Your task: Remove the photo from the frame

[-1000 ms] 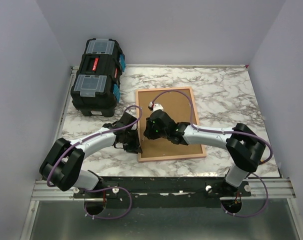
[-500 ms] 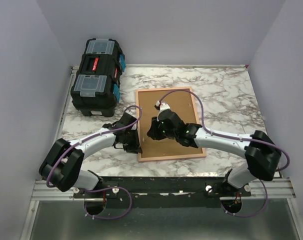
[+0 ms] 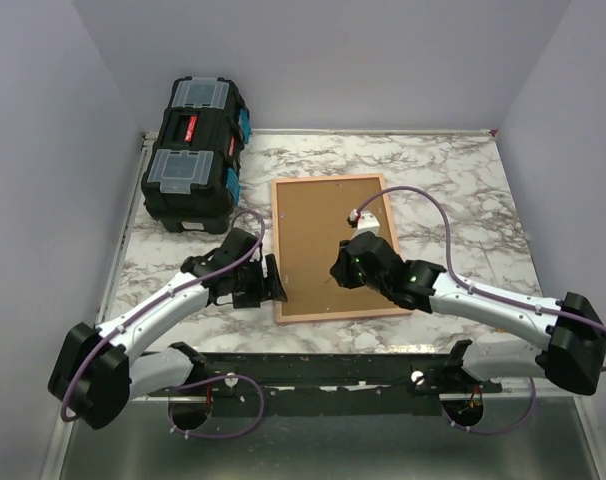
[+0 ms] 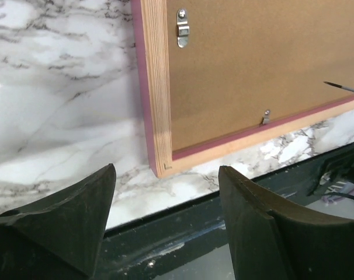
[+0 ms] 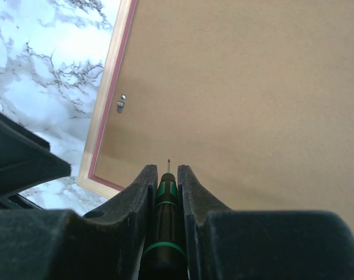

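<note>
Both arms are changing position since the earlier view. The left hand [image 3: 273,284] is drawing back off the left edge of the frame [image 3: 328,245] and spreading its fingers; it is released and gripping nothing. The right hand [image 3: 345,268] is sliding from the frame's middle toward its near right part, clenching a thin screwdriver [image 5: 163,204] with the tip pointing out over the brown back.

The frame is lying back-up on the table [image 3: 453,190], long axis running away from the arms. The photo is not showing; presumably it is lying face down under the back.

The left hand is sitting just off the near-left corner. The right hand is hovering directly over the back, so it is nearer. Small metal tabs [image 4: 182,27] along the inner edge are probably holding the back in. A toolbox [image 3: 196,155] is standing well apart, far left.
</note>
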`<move>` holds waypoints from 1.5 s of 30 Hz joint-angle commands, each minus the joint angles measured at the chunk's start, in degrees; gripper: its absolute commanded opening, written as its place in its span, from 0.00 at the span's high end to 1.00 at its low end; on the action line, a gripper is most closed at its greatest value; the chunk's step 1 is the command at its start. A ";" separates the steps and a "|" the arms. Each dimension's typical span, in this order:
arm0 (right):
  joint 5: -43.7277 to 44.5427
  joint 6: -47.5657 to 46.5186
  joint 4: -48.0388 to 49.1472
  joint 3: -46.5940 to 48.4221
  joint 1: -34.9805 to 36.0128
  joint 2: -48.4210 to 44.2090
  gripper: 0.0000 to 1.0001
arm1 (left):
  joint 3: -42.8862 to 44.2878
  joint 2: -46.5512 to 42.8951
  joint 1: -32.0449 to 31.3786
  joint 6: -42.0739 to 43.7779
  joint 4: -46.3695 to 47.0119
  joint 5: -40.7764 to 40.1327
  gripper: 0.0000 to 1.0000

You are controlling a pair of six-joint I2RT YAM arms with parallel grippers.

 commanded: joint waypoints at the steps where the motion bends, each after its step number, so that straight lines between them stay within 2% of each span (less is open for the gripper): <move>1: 4.94 3.28 -3.95 -0.89 0.24 -3.92 0.99 | 0.77 -5.89 -0.24 -7.21 -7.84 -3.01 0.25; 5: 5.42 3.81 -6.28 0.28 0.25 -5.92 0.99 | -2.88 -10.37 -0.20 -17.52 -8.37 -0.48 0.17; 8: 5.99 3.82 -7.88 1.12 0.22 -7.78 0.99 | -5.97 -12.35 -0.96 -29.32 -9.69 1.80 0.16; 13: 6.86 4.05 -8.07 0.58 0.29 -11.70 0.99 | -7.59 -12.26 -8.38 -43.68 -11.03 1.75 0.15; 21: 6.28 4.24 -6.61 -0.40 0.24 -14.65 0.99 | -9.51 -10.97 -17.64 -63.95 -6.49 -3.58 0.03; 25: 6.20 4.21 -6.47 -2.09 0.25 -16.39 0.99 | -10.79 -8.06 -18.39 -67.90 -3.04 -3.53 0.03; 28: 6.71 4.08 -6.69 -3.12 0.24 -16.97 0.99 | -12.09 -7.03 -18.79 -70.91 -1.02 -3.57 0.07; 32: 6.74 3.52 -6.70 -3.08 0.24 -16.03 0.99 | -10.69 -6.01 -18.91 -71.70 -3.82 -6.04 0.08; 40: 6.17 2.12 -4.76 -4.38 0.24 -14.72 0.99 | -10.66 -4.43 -19.39 -75.35 -4.70 -5.40 0.08; 45: 6.32 1.11 -4.78 -4.89 0.23 -14.71 0.99 | -11.66 -2.48 -19.17 -79.69 1.18 -6.76 0.05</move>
